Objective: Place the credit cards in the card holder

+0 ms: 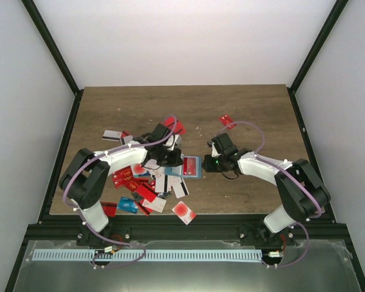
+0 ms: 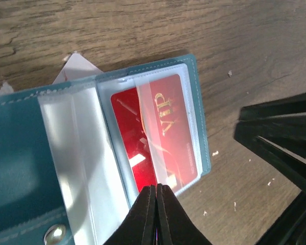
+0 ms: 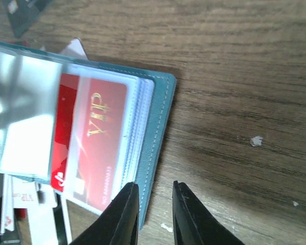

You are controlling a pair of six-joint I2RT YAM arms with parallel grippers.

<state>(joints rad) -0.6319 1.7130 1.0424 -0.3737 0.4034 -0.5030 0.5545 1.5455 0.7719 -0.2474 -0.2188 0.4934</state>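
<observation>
The teal card holder (image 1: 191,165) lies open on the table between my two grippers. In the left wrist view its cover (image 2: 20,153) and clear sleeves show, with a red VIP credit card (image 2: 158,132) inside a sleeve. My left gripper (image 2: 157,187) is shut, its tips in the air above the holder, left of the card. In the right wrist view the holder (image 3: 160,112) and the same card (image 3: 99,138) show. My right gripper (image 3: 154,191) is slightly open at the holder's right edge, with one finger over the sleeves and the other over bare table.
A pile of mostly red credit cards (image 1: 146,188) lies under and left of the left arm. A white card with a red dot (image 1: 184,211) sits near the front edge. A lone red card (image 1: 227,120) lies behind the right gripper (image 1: 208,163).
</observation>
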